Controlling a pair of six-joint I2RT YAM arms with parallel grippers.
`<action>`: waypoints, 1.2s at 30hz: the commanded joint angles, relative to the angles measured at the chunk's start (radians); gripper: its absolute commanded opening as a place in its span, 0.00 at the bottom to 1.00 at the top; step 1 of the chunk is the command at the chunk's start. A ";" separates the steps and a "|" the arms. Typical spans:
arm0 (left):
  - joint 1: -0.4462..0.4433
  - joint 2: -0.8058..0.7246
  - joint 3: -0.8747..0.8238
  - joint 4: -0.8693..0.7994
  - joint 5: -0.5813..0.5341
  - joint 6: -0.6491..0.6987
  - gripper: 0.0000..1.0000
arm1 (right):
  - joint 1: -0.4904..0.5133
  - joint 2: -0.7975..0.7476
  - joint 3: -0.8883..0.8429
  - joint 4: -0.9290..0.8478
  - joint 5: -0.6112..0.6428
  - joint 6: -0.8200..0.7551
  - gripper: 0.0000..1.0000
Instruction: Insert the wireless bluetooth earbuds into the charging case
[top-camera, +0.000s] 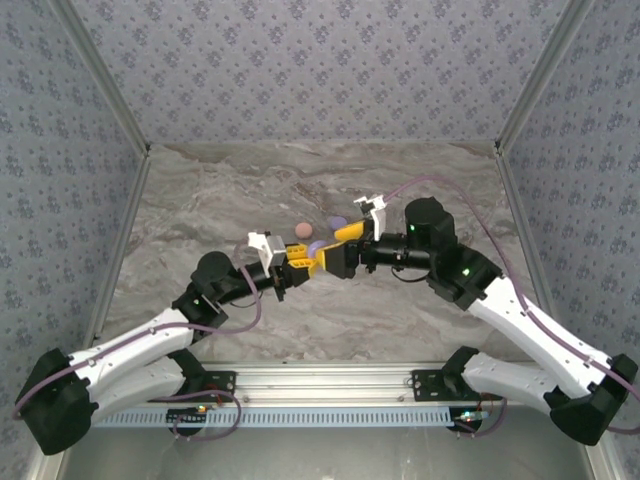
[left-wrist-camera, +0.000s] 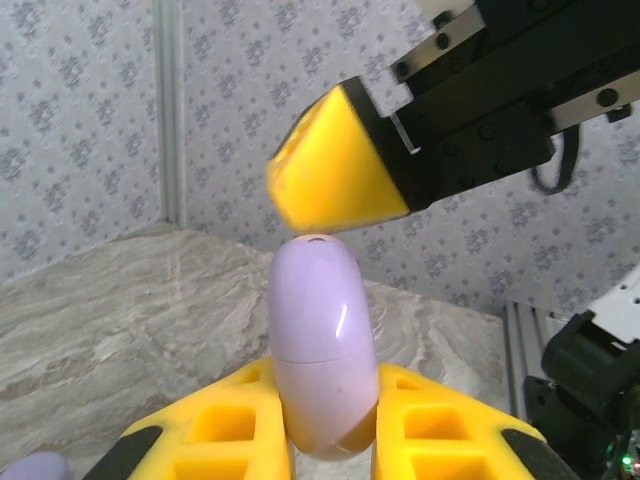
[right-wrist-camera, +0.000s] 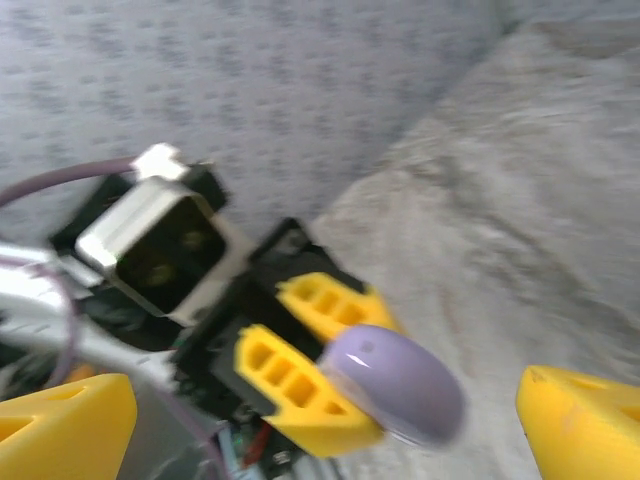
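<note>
My left gripper is shut on a smooth pale lavender charging case, which stands upright between its yellow fingers with the lid seam closed. The right gripper is open, its yellow fingers spread wide on either side of the case. One right fingertip hovers just above the case's top. In the top view both grippers meet over the table's middle around the case. A small lavender piece, perhaps one of the earbuds, lies on the table just behind them; it is too small to tell.
A small pink round object lies on the marble tabletop beside the lavender piece. Patterned walls enclose the table on the left, right and far sides. A metal rail runs along the near edge.
</note>
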 joint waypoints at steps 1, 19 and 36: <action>-0.006 0.003 0.053 -0.142 -0.103 0.010 0.01 | 0.011 -0.056 0.061 -0.226 0.364 -0.084 1.00; 0.196 0.473 0.125 -0.384 -0.102 -0.323 0.00 | -0.027 -0.177 -0.035 -0.328 0.556 0.015 1.00; 0.202 0.673 0.173 -0.352 -0.112 -0.389 0.38 | -0.040 -0.179 -0.052 -0.401 0.586 0.003 1.00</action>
